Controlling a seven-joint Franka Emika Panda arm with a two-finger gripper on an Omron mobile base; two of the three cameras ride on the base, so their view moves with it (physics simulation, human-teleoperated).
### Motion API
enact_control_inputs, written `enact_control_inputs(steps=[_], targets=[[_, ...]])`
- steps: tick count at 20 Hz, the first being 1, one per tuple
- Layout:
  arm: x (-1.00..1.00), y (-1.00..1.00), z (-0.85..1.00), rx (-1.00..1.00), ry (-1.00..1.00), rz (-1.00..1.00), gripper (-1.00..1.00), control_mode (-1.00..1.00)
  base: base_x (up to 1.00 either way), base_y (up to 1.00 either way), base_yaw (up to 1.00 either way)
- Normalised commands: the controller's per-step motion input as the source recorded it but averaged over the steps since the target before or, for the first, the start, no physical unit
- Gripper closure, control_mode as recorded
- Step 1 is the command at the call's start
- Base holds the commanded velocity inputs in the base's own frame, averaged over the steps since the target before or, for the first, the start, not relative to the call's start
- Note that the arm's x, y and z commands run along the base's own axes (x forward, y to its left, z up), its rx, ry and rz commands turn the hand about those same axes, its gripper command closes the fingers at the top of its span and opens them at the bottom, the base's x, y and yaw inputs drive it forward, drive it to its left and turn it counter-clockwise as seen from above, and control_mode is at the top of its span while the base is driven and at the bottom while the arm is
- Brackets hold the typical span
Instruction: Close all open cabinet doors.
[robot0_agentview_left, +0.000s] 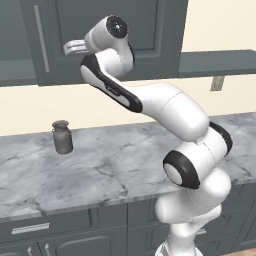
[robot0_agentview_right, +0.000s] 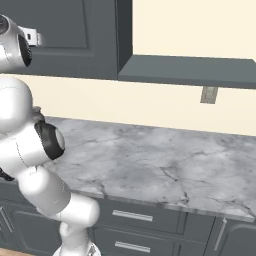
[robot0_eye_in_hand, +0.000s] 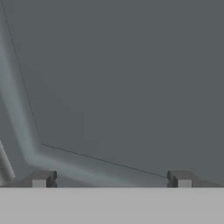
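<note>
A tall dark grey cabinet door (robot0_agentview_left: 145, 30) with a recessed panel and a long silver bar handle (robot0_agentview_left: 41, 39) hangs above the counter. My arm reaches up to it, with the gripper (robot0_agentview_left: 70, 48) against the door's panel, right of the handle. In the right base view the gripper (robot0_agentview_right: 34, 37) sits at the same cabinet door (robot0_agentview_right: 75, 30). The hand view is very close to the cabinet door (robot0_eye_in_hand: 131, 87) and shows its recessed corner. The gripper (robot0_eye_in_hand: 111, 181) is open, its fingertips (robot0_eye_in_hand: 41, 179) wide apart with nothing between them. I cannot tell whether the door lies fully flush.
A small grey metal can (robot0_agentview_left: 62, 137) stands at the back left of the marble counter (robot0_agentview_left: 115, 170). A grey shelf (robot0_agentview_right: 190, 70) runs right of the cabinet, with a wall outlet (robot0_agentview_right: 208, 95) below it. Drawers (robot0_agentview_right: 132, 216) and base doors sit under the counter.
</note>
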Motion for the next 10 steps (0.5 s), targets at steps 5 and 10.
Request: enact_control_inputs(steps=[5, 10], targets=[[0.45, 0.08, -0.13, 0.0, 0.0, -0.11, -1.0, -1.0, 0.0, 0.0, 0.0], [0.27, 0.08, -0.2, -0.01, 0.0, -0.13, -1.0, -1.0, 0.0, 0.0, 0.0]])
